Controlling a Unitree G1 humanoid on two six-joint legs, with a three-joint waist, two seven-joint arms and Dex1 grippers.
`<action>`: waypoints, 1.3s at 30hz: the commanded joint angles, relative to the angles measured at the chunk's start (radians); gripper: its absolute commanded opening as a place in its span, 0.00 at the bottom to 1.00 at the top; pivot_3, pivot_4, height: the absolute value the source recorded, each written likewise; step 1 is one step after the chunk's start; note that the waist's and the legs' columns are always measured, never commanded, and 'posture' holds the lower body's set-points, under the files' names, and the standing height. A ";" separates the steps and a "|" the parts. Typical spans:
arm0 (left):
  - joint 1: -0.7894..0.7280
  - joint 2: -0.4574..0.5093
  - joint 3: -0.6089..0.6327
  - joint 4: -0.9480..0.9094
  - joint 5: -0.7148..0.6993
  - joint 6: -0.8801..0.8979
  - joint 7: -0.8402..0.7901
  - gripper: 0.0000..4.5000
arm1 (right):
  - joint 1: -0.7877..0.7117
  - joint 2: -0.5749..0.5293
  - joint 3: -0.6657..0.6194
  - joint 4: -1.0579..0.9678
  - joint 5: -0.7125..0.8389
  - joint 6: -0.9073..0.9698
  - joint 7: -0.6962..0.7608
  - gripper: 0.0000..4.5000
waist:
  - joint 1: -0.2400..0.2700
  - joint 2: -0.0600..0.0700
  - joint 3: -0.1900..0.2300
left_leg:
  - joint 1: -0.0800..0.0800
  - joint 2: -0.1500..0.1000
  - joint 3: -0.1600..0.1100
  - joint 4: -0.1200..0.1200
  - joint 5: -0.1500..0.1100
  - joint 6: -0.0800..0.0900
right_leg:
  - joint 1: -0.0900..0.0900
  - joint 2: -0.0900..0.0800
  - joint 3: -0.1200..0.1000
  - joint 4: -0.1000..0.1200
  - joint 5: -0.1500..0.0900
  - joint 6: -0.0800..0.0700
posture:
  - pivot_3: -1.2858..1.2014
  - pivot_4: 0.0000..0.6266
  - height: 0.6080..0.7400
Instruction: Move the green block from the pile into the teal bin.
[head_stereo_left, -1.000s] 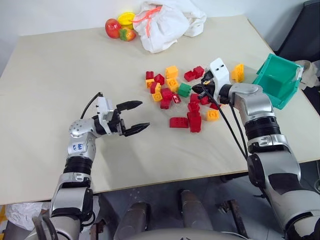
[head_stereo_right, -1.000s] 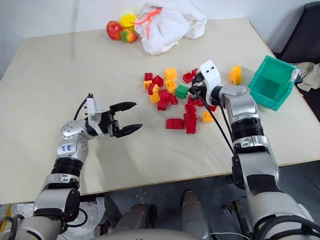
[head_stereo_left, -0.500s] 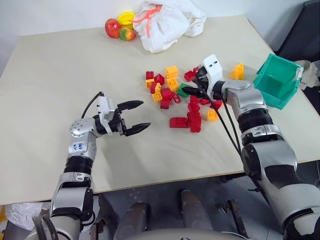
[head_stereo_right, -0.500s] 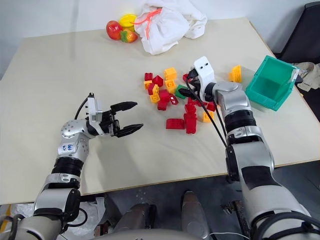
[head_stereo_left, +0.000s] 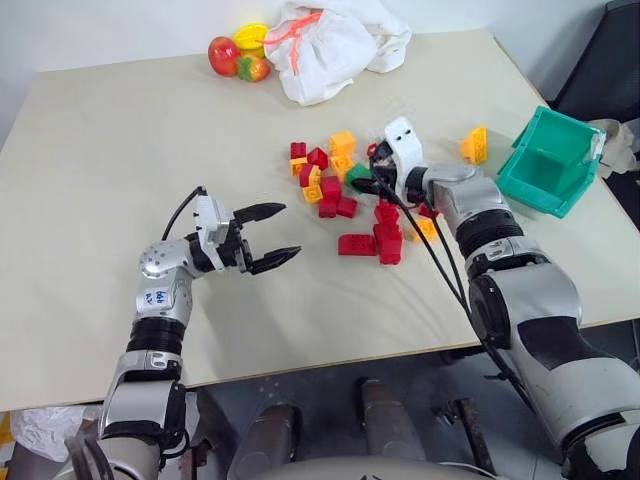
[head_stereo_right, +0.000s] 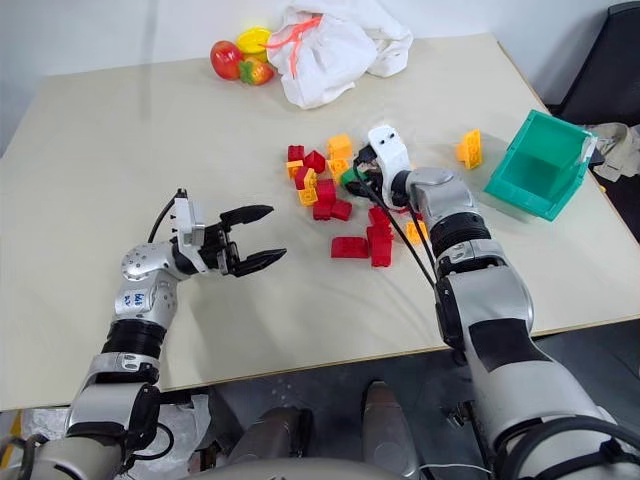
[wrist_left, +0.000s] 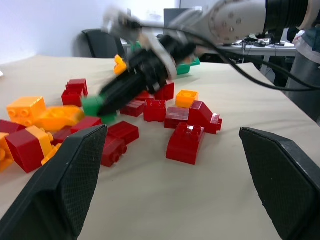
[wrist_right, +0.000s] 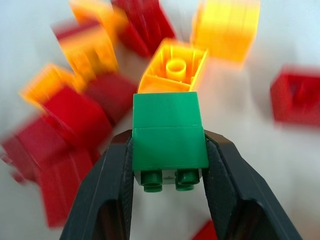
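Currently, right gripper (wrist_right: 169, 200): its two black fingers (wrist_right: 112, 190) clamped on the flanks of the green block (wrist_right: 169, 137), studs facing back toward the wrist, the block held within the pile (head_stereo_left: 350, 200) with an orange-yellow brick (wrist_right: 172, 67) just beyond it. Risk: the hold is narrow and near the block's stud end, so it may twist or slip out, or snag neighbouring bricks. Left gripper (head_stereo_left: 268, 236): fingers spread apart, empty, well clear of the pile on the worktop (head_stereo_left: 150, 130); teal bin (head_stereo_left: 550, 165) lies beyond the pile's far side from it.
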 joint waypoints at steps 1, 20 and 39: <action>-0.018 -0.003 -0.019 -0.065 0.005 0.022 0.022 1.00 | 0.068 -0.045 -0.032 -0.312 0.057 0.093 0.028 0.33 | 0.001 0.000 0.000 | 0.000 0.000 0.000 0.000 0.000 0.000 | 0.000 0.000 0.000 0.000 0.000 0.000 | 0.52 0.24 1.00; -0.403 -0.202 -0.253 0.163 0.283 0.064 0.264 1.00 | 0.531 -0.708 -0.203 -0.992 -0.017 0.442 -0.082 0.33 | 0.062 -0.001 0.001 | -0.010 -0.002 0.013 0.007 -0.001 0.003 | -0.011 -0.001 0.007 0.000 0.003 0.003 | 0.52 0.24 1.00; -0.500 -0.248 -0.180 0.335 0.270 0.090 0.280 1.00 | 0.265 -0.676 -0.149 -0.300 -0.017 -0.039 -0.100 0.99 | 0.058 -0.001 0.001 | -0.010 -0.001 0.029 -0.001 0.002 0.009 | -0.014 0.001 0.020 -0.010 0.013 0.009 | 0.52 0.24 1.00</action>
